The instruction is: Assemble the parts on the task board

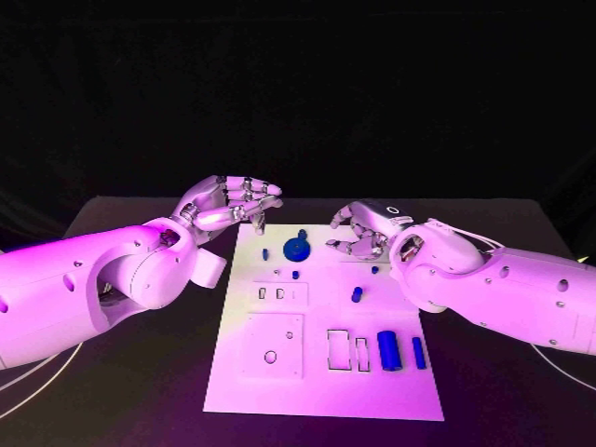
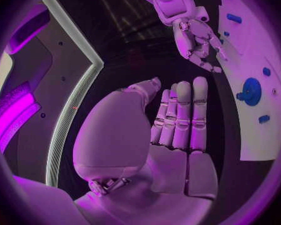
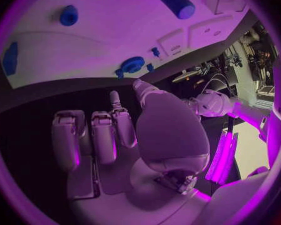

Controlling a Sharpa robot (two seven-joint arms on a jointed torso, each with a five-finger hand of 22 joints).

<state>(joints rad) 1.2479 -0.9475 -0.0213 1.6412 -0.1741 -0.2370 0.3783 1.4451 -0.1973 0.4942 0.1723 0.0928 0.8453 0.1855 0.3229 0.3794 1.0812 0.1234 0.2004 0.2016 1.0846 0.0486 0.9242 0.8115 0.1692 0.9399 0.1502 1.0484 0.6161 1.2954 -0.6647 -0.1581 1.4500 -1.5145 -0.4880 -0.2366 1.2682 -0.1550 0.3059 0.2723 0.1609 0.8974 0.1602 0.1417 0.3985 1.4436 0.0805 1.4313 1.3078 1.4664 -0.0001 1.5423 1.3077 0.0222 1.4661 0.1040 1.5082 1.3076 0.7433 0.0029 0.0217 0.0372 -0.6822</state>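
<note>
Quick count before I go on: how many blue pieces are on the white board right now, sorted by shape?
Round disc: 1
Thick cylinder: 1
Slim bar: 1
Small pieces: 4
Total: 7 blue pieces that can be made out on the board in the head view.

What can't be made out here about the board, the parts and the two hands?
- Task board, head view: its far right corner lies under the right hand.
- Blue gear-like part: too small to tell whether it is seated or lying loose.
- Left hand, head view: curled fingers hide the palm; the left wrist view shows nothing in it.
</note>
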